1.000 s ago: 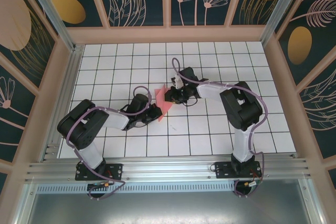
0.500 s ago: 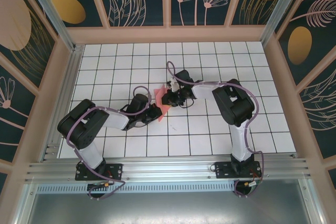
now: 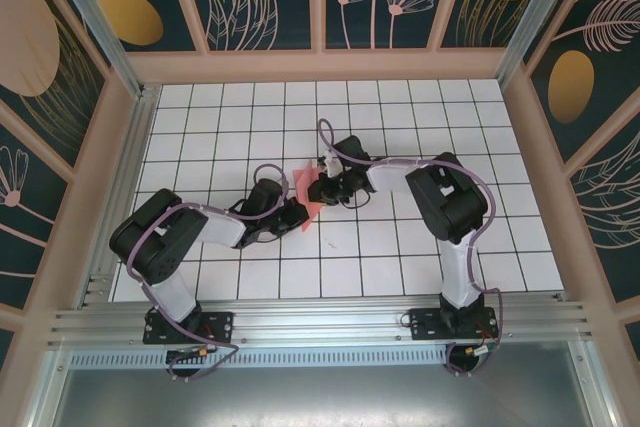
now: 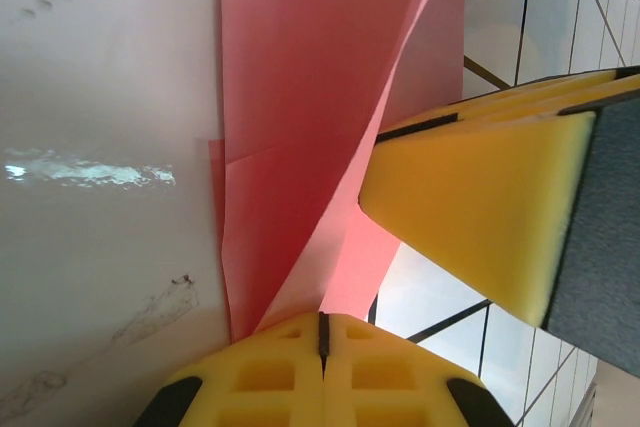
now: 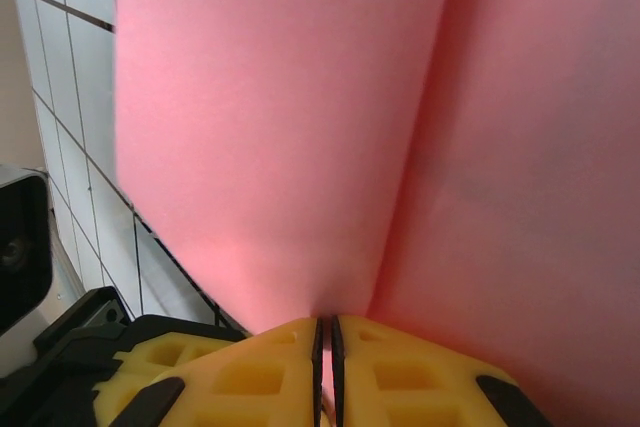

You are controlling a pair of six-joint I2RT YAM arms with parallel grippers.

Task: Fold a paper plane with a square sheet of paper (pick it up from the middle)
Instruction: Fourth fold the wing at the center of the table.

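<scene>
The square sheet of paper [image 3: 303,181] is salmon pink, folded and creased, and held just above the tiled table [image 3: 420,247] near its middle. My left gripper [image 3: 298,214] is shut on its near corner. In the left wrist view the paper [image 4: 300,97] runs up from my pinched left gripper [image 4: 322,332], with the right gripper's yellow fingers [image 4: 470,207] beside it. My right gripper [image 3: 319,187] reaches in from the right. In its wrist view the jaws of the right gripper [image 5: 325,342] are slightly open at a bulging fold of the paper [image 5: 280,127]. A paper plane is out of view.
White tiles with black grid lines cover the table, walled by dark patterned panels [image 3: 320,65] at the back and both sides. The metal rail [image 3: 320,322] with both arm bases runs along the near edge. A dark part of the left arm [image 5: 20,247] sits close by.
My right gripper has slid left to the paper and closed a little. The paper has bunched into a smaller shape. The left arm has held still.
</scene>
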